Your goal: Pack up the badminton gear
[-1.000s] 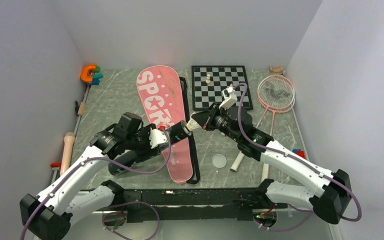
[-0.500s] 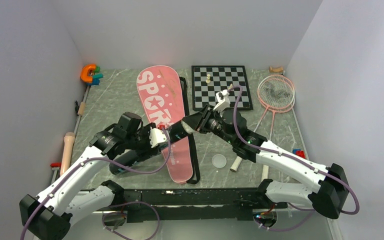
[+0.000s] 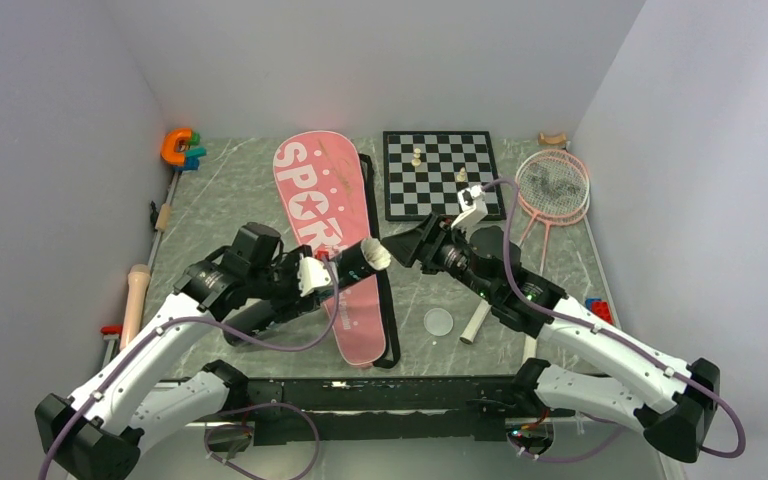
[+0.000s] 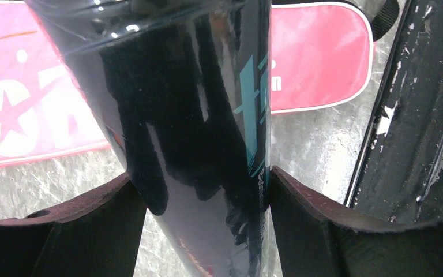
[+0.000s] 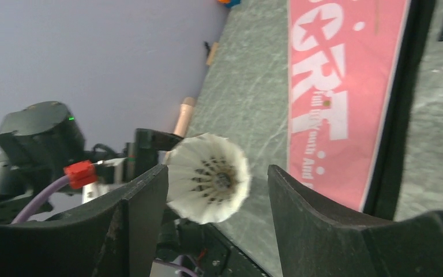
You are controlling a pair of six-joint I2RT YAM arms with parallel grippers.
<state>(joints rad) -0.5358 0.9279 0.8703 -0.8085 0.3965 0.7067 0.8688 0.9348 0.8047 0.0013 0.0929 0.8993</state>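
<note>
- We reckon we're in the shuttlecock stage. The left gripper [image 4: 201, 176] is clamped around the body of the black tube [image 4: 196, 104], holding it off the table [image 3: 230, 190] with its mouth facing the right arm.
- One shuttlecock [image 3: 372, 252] sits in that mouth with its feather skirt poking out.
- The right gripper [image 5: 216, 173] is spread wide, its fingers backed off just short of the skirt. It touches nothing and carries nothing.
- We can't spot the other two shuttlecocks anywhere (maybe deeper in the tube, but we can't see inside).
- The two rackets [image 3: 552, 185] aren't packed. They lie at the far right of the table with heads overlapping, well apart from the bag.
- The pink bag [image 3: 315, 200] lies flat under the tube. We can't tell whether it's open.
- A small clear disc [image 3: 439, 321] rests on the table near the right arm. It's possibly the tube's cap, so capping looks undone.
- Our guess is less than halfway, since the tube and rackets both need to go into the bag.
</note>
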